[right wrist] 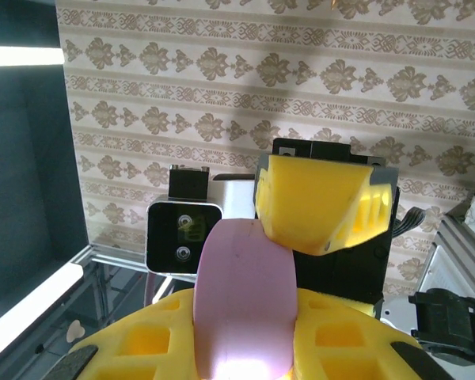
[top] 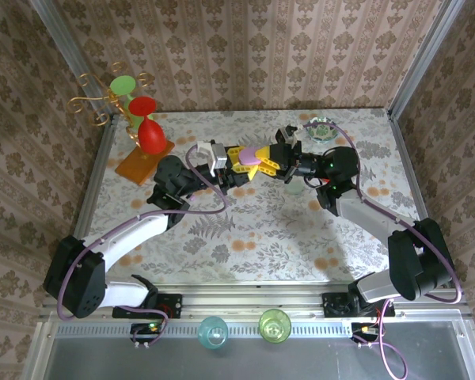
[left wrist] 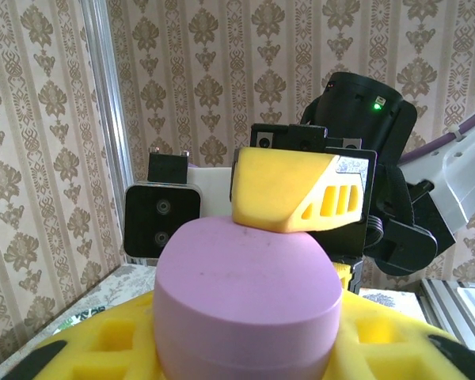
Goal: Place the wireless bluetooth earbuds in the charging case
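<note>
Handover above table [top: 245, 237] | left gripper [top: 249, 168] clenched on lilac charging case [top: 253, 158] | right gripper [top: 269, 165] grasping the same case from the opposite side | case lifted off surface

Your two arms: pale links, black joints, yellow jaws.
Your left arm [top: 134, 233] and right arm [top: 372, 215] each have pale links between bulky black joint housings, with a purple cable [top: 198, 212] trailing alongside. The jaws are blocky bright yellow plastic with slotted cut-outs. A green light [left wrist: 375, 104] glows on the right arm's rounded black wrist housing. Its white-framed black camera block [left wrist: 163, 220] carries two round fittings.
</note>
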Robot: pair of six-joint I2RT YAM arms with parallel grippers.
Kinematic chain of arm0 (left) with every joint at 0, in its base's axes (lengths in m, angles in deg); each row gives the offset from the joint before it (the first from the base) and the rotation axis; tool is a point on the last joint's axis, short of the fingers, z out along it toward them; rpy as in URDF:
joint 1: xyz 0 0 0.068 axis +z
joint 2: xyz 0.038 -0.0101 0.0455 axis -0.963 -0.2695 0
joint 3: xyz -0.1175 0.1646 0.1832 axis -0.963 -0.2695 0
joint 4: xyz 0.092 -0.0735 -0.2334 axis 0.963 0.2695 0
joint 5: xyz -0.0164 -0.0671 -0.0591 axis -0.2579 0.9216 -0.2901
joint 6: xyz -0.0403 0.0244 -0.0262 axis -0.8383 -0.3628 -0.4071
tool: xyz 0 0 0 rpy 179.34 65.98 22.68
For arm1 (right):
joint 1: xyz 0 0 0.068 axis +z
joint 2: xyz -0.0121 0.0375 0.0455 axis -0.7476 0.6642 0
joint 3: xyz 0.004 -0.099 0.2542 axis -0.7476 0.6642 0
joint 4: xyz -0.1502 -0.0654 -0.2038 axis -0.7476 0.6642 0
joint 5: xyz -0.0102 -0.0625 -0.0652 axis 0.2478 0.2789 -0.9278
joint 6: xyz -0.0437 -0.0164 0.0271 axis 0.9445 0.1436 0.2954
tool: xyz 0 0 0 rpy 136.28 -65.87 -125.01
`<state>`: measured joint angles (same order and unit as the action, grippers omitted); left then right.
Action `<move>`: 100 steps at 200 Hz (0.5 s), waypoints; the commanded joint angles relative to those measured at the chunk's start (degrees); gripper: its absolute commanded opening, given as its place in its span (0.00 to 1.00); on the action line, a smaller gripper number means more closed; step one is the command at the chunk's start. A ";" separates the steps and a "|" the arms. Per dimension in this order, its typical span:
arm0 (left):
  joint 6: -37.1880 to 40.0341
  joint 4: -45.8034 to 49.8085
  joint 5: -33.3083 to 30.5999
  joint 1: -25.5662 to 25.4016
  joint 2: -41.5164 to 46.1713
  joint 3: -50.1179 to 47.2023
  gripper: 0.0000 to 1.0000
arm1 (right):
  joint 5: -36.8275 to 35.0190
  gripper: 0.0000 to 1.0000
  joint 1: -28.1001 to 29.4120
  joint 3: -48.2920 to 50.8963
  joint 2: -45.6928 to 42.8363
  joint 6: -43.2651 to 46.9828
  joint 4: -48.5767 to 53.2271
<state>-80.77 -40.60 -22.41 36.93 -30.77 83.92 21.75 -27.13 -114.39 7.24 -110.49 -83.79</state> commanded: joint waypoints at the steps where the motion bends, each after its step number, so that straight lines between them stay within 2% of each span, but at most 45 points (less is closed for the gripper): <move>1: 0.64 -0.66 1.97 -0.43 -0.26 2.02 0.30 | 0.52 0.00 0.28 -1.96 -1.32 1.38 0.43; 17: 0.78 -0.20 2.06 -0.45 -0.10 2.10 0.28 | 0.52 0.06 0.29 -2.02 -1.40 1.84 1.22; 38: 1.18 0.95 1.89 -0.45 0.38 1.88 0.27 | 0.50 0.20 0.28 -2.13 -1.40 3.96 4.11; 66: 1.25 1.83 0.40 -0.15 1.34 0.55 0.27 | -0.02 0.54 -0.28 -2.32 -5.63 12.23 11.60; 83: -0.46 1.84 -0.58 0.41 1.64 -0.42 0.27 | -0.06 0.66 -0.77 -4.40 -8.76 24.05 27.66; 100: -2.27 1.41 -0.51 0.69 1.92 -1.08 0.27 | -2.33 0.73 -0.99 -8.21 -12.08 42.39 48.51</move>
<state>-80.88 -38.63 -22.70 37.02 -30.70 83.73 21.47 -27.59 -116.70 0.38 -93.22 -62.30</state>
